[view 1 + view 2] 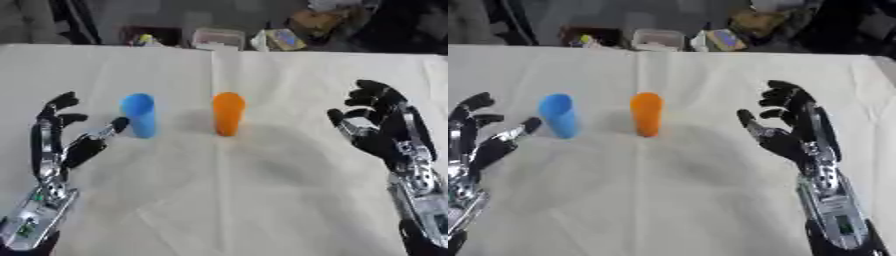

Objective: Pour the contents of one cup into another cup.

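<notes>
A blue cup (pixel 140 115) stands upright on the white tablecloth, left of centre. An orange cup (pixel 227 113) stands upright beside it, a short way to its right. My left hand (pixel 63 138) is open, fingers up, just left of the blue cup, its thumb tip close to the cup's side without gripping it. My right hand (pixel 378 126) is open too, fingers spread and slightly bent, well to the right of the orange cup and apart from it. The cups' insides are partly visible.
The white cloth-covered table (pixel 262 200) has a fold line running down its middle. Beyond its far edge lie boxes and clutter (pixel 219 37), including a clear container and a yellowish packet.
</notes>
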Tool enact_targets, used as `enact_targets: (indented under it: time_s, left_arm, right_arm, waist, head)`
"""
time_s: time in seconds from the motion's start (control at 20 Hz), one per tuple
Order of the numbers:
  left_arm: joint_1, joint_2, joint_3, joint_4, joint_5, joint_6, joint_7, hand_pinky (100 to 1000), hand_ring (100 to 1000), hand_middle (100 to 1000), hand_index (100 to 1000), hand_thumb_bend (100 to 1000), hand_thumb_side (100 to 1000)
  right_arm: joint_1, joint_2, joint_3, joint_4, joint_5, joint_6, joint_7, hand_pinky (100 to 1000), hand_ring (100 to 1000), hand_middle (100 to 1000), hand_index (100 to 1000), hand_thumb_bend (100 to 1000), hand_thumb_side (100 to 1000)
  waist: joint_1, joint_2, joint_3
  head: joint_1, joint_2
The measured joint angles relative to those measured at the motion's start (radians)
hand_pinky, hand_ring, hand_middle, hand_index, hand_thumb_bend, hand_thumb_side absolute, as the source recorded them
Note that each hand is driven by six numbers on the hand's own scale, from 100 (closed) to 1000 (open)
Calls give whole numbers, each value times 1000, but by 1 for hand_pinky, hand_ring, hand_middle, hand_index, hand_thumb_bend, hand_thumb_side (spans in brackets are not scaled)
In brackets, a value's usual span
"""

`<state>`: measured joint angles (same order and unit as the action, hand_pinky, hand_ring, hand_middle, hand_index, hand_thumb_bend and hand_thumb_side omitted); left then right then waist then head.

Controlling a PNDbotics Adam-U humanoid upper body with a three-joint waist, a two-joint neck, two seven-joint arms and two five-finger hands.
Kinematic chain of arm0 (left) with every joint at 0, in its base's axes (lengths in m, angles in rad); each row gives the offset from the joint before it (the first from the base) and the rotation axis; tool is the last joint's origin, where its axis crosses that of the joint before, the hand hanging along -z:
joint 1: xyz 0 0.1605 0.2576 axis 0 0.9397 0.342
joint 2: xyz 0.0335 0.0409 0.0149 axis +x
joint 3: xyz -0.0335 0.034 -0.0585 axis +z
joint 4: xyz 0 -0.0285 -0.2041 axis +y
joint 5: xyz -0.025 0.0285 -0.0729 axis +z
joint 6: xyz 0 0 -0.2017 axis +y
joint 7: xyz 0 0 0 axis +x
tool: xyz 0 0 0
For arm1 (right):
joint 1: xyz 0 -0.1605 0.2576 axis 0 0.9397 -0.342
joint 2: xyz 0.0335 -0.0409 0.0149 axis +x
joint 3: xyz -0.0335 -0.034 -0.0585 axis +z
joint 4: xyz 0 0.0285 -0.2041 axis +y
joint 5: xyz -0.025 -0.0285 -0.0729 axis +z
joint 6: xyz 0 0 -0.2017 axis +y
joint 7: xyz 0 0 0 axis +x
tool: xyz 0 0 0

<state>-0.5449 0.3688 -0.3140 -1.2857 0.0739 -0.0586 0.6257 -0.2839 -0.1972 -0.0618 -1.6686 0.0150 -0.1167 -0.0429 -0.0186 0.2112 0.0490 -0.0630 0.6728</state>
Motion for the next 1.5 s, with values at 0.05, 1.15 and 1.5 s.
enact_targets:
  time_s: [0.05,1.15,1.5]
  left_arm:
    - [-13,0,-3,15,2,-4,-2,810,589,698,800,1000,287]
    - [-145,-6,-28,183,7,-33,-84,771,536,645,792,1000,257]
    - [-158,-26,-35,209,22,-50,-108,768,529,636,784,1000,256]
  right_arm:
    - [-1,1,1,0,0,-1,2,577,658,617,774,525,116]
    - [-6,8,19,0,0,-6,24,576,657,617,775,518,124]
    - [-6,9,19,0,0,-6,25,576,657,618,775,516,126]
  waist:
    - [-1,1,-4]
    - [-9,26,-49]
    - [-9,31,-57]
  head:
    - [0,-1]
    - [16,-11]
    - [19,-14]
